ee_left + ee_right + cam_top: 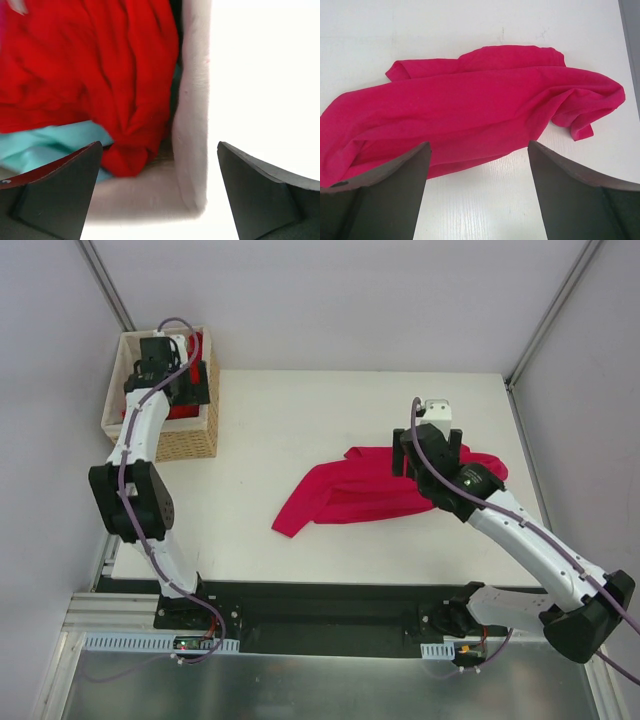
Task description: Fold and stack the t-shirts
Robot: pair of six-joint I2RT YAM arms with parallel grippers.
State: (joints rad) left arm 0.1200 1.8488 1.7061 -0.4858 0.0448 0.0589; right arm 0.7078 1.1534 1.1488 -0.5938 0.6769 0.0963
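A magenta-crimson cloth t-shirt (350,495) lies crumpled and unfolded on the white worktop (300,410), right of the middle. It is spread in a long, loose shape, with one end pointing toward the near left and the bunched end toward the right edge. In the right wrist view its folds run lengthwise, and a sleeve or corner sticks out at the right side.

The right pincer (477,150) hangs over the far edge of this shirt with its two dark fingers spread wide and nothing between them. The fingertips do not touch the cloth.

At the far left corner of the worktop stands a woven wicker basket (185,443) of light tan colour, with a white fabric lining (192,125). The left arm reaches up and over it, its wrist tipped down into the opening. Inside lies a bright red cloth t-shirt (90,65), heaped in deep wrinkles against the lining wall, one knotted-looking bulge hanging low near the corner. Beneath the red cloth shows a pale turquoise cloth (45,145).

The left pincer (159,150) is spread wide above this heap, one finger over the turquoise and red cloth, the other beyond the lining wall. It grips nothing.
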